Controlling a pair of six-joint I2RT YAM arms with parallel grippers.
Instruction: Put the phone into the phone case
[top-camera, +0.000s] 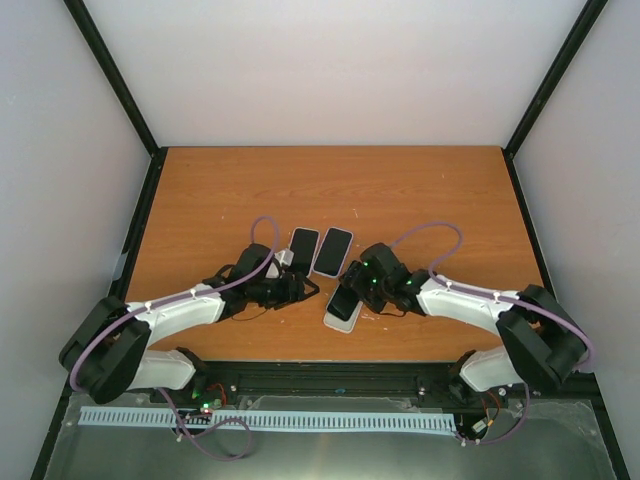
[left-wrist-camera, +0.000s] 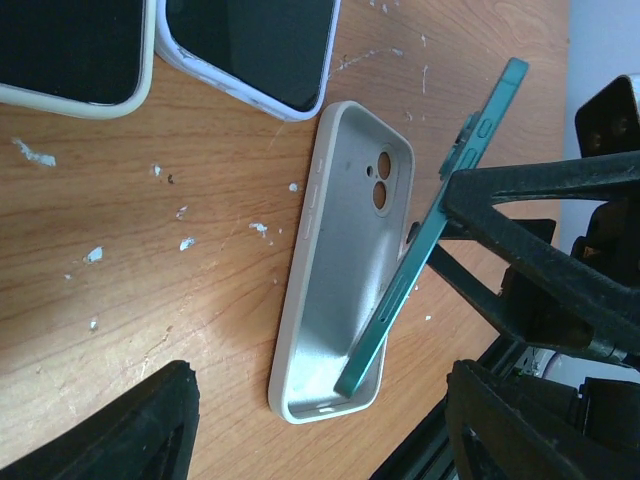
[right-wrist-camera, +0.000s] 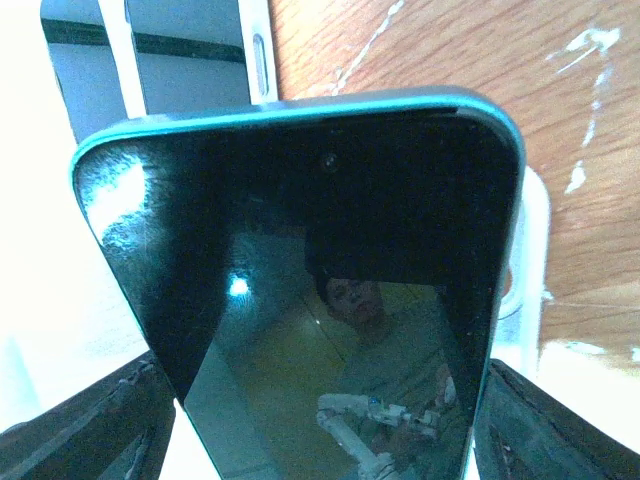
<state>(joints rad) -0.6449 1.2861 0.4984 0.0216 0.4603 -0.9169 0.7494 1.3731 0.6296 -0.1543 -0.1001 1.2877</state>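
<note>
Two grippers, one phone tilted into its case.
Nearest, the left gripper (top-camera: 297, 288) sat spread wide, holding nothing, while the right gripper (right-wrist-camera: 320, 430) was clamped across a slim teal phone (left-wrist-camera: 430, 230) with a glossy black screen. One end of the phone rested inside the case (left-wrist-camera: 335, 300) and the other was lifted. The case, a pale matte shell with rounded corners and a camera cut-out, lay open side up on the scuffed wooden table (top-camera: 400, 190). Beyond it lay a cream-cased phone (left-wrist-camera: 70, 50) and a lavender-cased phone (left-wrist-camera: 255, 45), side by side.
</note>
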